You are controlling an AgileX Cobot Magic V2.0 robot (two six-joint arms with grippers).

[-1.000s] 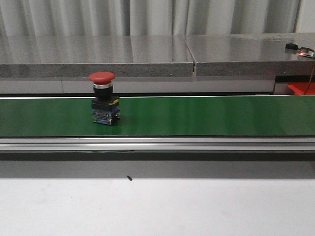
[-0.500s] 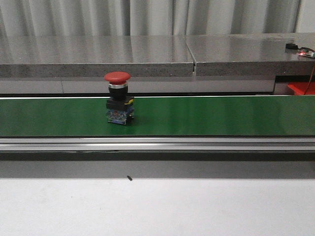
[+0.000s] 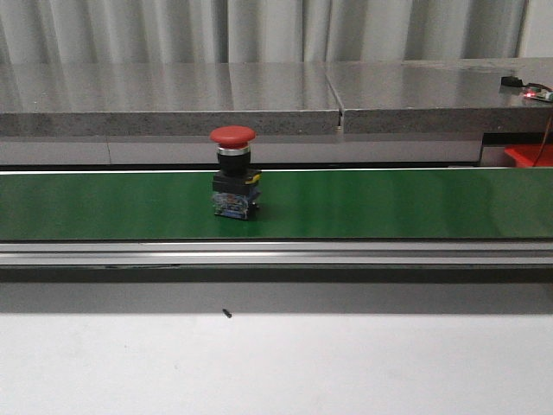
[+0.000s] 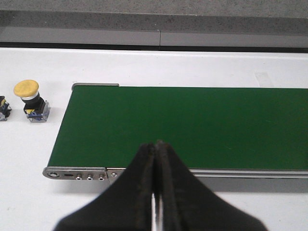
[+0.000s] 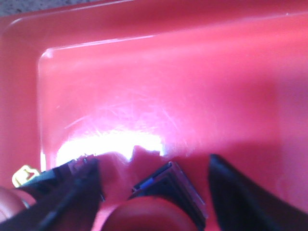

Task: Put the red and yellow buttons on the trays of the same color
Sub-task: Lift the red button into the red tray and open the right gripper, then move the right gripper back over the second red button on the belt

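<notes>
Red tray (image 5: 159, 72) filling the right wrist view; right gripper (image 5: 153, 161) spread wide above it, jaws well apart, tray button (image 5: 144, 214) sitting between them and apparently touching neither, so likely let go. Second red cap (image 5: 7, 204) at frame edge, just beside one finger. Left gripper (image 4: 156, 144) pressed fully closed, holding nothing, hovering off the near end of the green belt (image 4: 192, 125). Belt button (image 3: 233, 173) upright on the belt, left of centre in the front view, red cap up. Yellow button (image 4: 29, 94) on the white table (image 4: 192, 67) near the belt end, apart from it. Step in hand, by judgement: clear the right arm off the tray, then take the belt button. Lift straight up so the fingers miss both caps; approach from above, pinch the black body under the cap, keep upright. Yellow button visible from left wrist only; belt button from front only; tray contents from right wrist only. No yellow tray visible anywhere.
</notes>
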